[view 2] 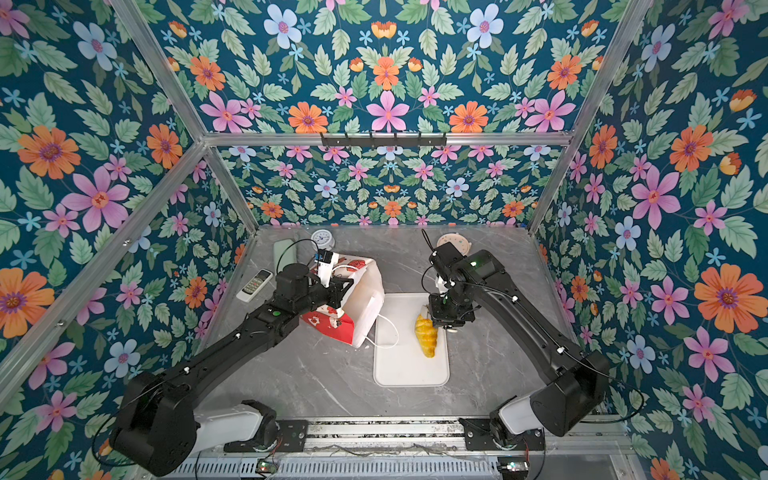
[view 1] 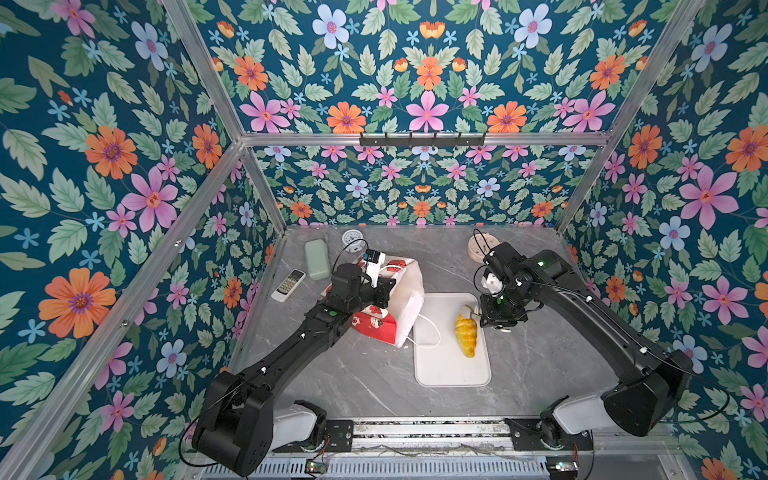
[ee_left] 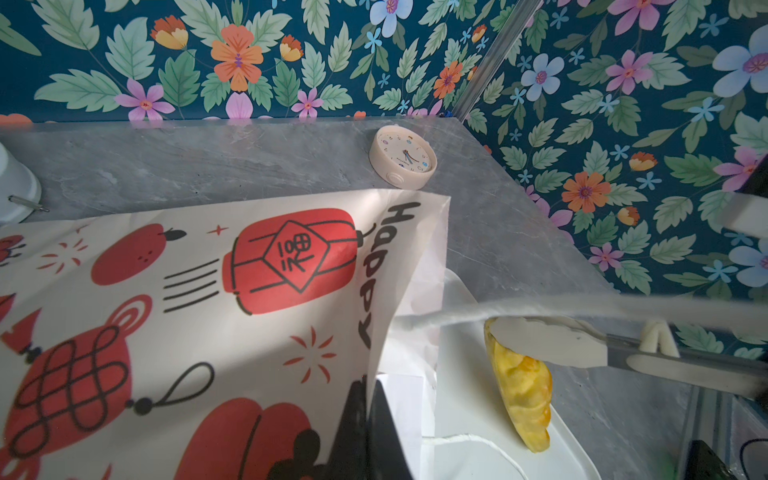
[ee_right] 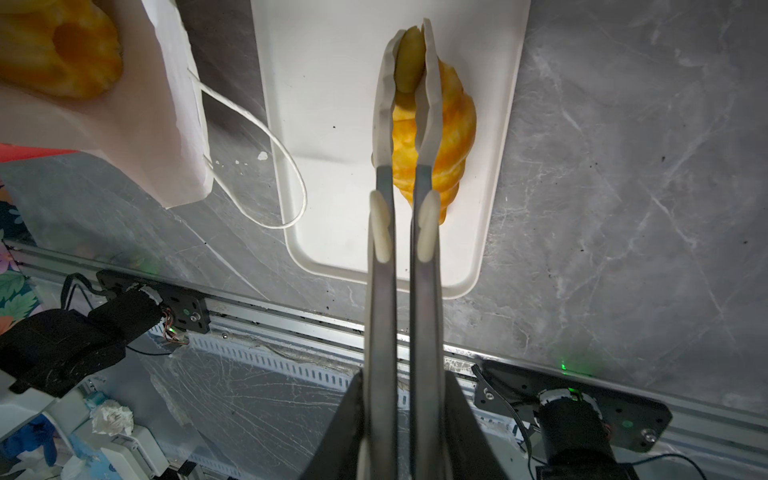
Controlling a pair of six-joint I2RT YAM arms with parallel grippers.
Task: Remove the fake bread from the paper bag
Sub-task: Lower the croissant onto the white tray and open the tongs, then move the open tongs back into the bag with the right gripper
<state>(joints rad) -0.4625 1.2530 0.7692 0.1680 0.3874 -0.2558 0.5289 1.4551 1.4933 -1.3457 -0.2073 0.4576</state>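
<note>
Grey marble table [view 1: 365,374] carries a white tray [view 1: 444,368] near its middle, and a golden croissant [view 1: 466,332] lies lengthwise along the tray's right side. The right gripper [ee_right: 409,50] holds a pair of tongs, their two long pale-tipped arms [ee_right: 384,124] drawn nearly together on the croissant's far tip, which shows pinched between them in the right wrist view; the rest of the croissant rests on the tray. Just left of the tray the bag [view 1: 401,291] is tipped over, red base towards the left arm and white mouth towards the tray. One cord handle [ee_right: 286,166] loops out onto the tray's edge. The left gripper [ee_left: 368,399] is fully closed, its black fingers pinching the paper rim at the bag's mouth, with the red lantern print spread beside them. Through the mouth, in the right wrist view, a yellow ring-shaped pastry [ee_right: 58,45] sits inside the bag. What else is in the bag cannot be seen. A beige clock [ee_left: 403,158] stands at the table's far right, well apart from the tray.
</note>
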